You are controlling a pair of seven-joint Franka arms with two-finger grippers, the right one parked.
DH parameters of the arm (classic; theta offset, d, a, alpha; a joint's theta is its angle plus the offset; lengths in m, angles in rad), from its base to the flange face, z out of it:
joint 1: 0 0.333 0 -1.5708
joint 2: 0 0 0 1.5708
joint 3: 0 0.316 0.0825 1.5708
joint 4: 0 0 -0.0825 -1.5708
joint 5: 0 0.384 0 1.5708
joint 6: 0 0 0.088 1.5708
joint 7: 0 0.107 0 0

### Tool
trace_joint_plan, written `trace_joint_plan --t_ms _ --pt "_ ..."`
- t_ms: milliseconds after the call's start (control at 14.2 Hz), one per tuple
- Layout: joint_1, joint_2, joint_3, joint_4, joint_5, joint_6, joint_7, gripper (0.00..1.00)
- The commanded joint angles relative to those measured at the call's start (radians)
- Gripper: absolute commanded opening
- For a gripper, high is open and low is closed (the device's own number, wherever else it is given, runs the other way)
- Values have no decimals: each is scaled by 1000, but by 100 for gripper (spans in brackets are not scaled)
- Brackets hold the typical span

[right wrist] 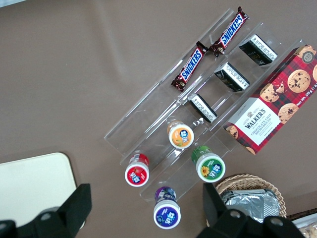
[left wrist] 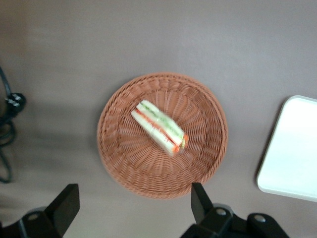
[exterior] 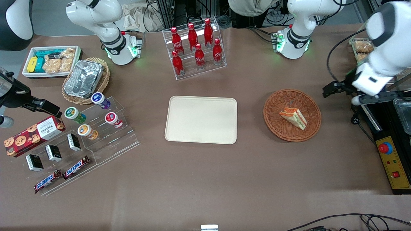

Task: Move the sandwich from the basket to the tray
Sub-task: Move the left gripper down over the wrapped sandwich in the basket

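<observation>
The sandwich point(exterior: 293, 117), a wrapped wedge with orange and green layers, lies in the round reddish-brown basket point(exterior: 278, 127). The cream tray point(exterior: 201, 119) lies bare beside the basket, toward the parked arm's end. My gripper point(exterior: 342, 91) hangs open and empty above the table, just off the basket's rim toward the working arm's end. In the left wrist view the sandwich point(left wrist: 159, 127) lies in the middle of the basket point(left wrist: 143, 171). The tray's corner point(left wrist: 292, 148) shows beside it. The gripper point(left wrist: 133, 208) has its fingers point(left wrist: 67, 203) spread wide, with the basket's rim between them.
A rack of red cola bottles point(exterior: 196, 48) stands farther from the camera than the tray. A control box with a red button point(exterior: 393, 165) and a black cable point(left wrist: 7, 129) lie at the working arm's end. Snack stands, a cookie box and a foil-container basket point(exterior: 86, 80) fill the parked arm's end.
</observation>
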Motion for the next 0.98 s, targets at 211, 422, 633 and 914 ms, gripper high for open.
trace_joint_plan --t_ms 211,422,633,914 --pt "-11 8 -39 -173 -13 235 -276 100" --pt "-11 86 -61 -175 -11 292 -405 100" --pt "-12 186 -72 -175 9 363 -558 100" --pt "-12 221 -75 -236 9 470 -629 100"
